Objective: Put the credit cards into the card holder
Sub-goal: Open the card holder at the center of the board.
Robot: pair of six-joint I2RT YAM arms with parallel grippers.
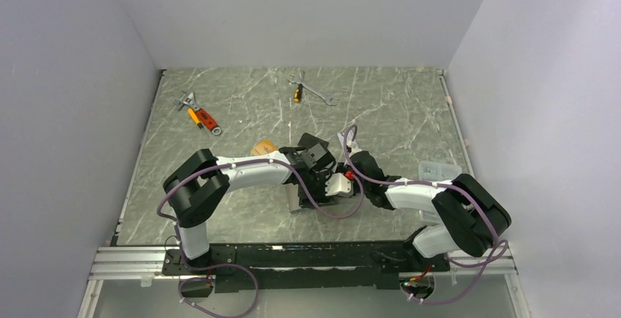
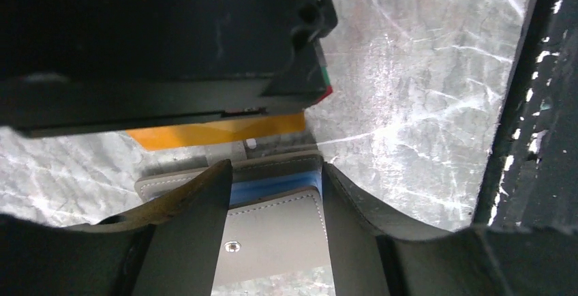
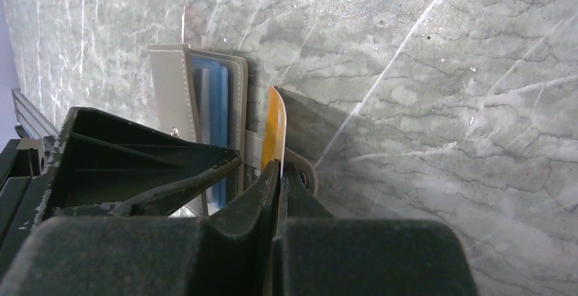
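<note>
**Far left, at the back** of the grey-green marble-veined counter [image 1: 381,105] lies an adjustable wrench with an orange-red handle [image 1: 199,118]. Farther right lies a steel spanner beside a tool with a yellow-and-black grip [image 1: 311,91].

**Centre.** The left jaws stand part-open over the small taupe-grey folding card holder [image 2: 272,224]. One dark finger [image 2: 194,234] is over the holder, inside its left end, and the other is by the right edge of its snap-fastened flap, so the holder is not gripped across its width. The holder lies on the counter in front of the arms' bases, opened, with its light blue pockets showing.

**Just right of the holder.** The thin orange plastic credit card [image 3: 275,129] is held on edge, pinched at its near end by the fully closed right jaws. Card and holder are just beside each other; whether they touch cannot be told.

**Far right.** A clear plastic box [image 1: 438,169] sits well apart from the holder.
</note>
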